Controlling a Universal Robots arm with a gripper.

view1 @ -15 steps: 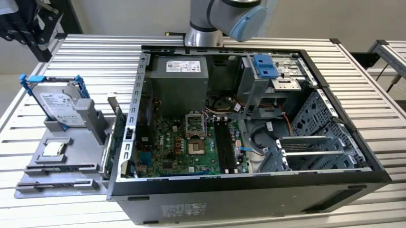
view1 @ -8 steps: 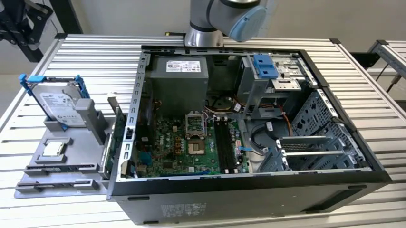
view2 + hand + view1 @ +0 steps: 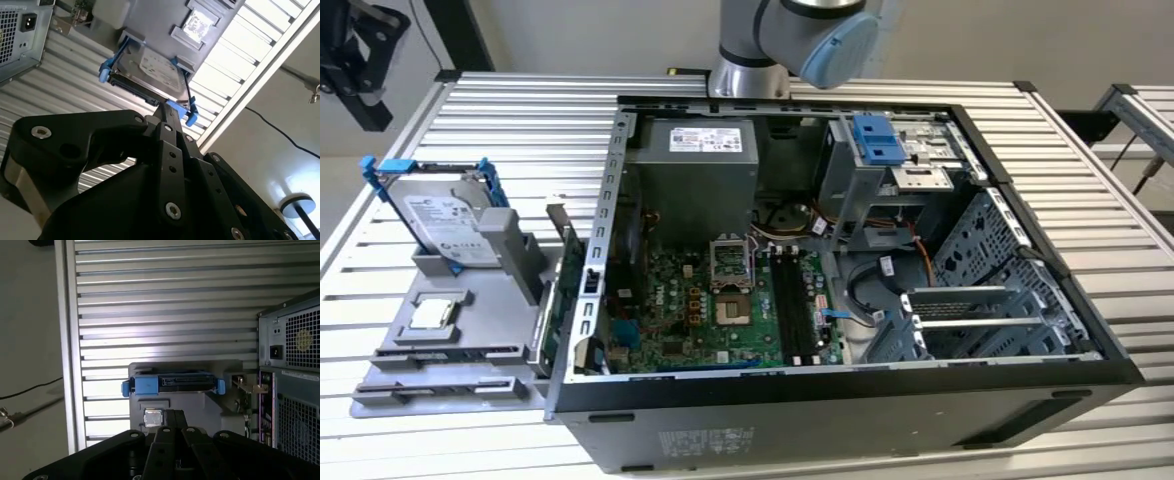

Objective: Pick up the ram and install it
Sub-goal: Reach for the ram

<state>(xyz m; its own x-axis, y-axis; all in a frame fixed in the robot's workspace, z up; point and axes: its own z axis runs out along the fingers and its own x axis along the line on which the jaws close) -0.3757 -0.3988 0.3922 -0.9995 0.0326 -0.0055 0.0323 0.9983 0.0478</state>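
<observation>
Hanging high and well apart from the gray holder [image 3: 440, 380] on the tabletop [image 3: 520, 110], my pincer [image 3: 173, 415] is closed, with nothing between its fingers. The ram [image 3: 563, 255] stands on edge in the long slots at the end of the holder nearest the exterior camera. Its long axis runs left to right in the exterior view. From my pincer it lies past the hard drive [image 3: 447, 225] and the small square chip [image 3: 438, 312], toward the exterior view's front, in front of both. I judge its thin edge is what faces me.
</observation>
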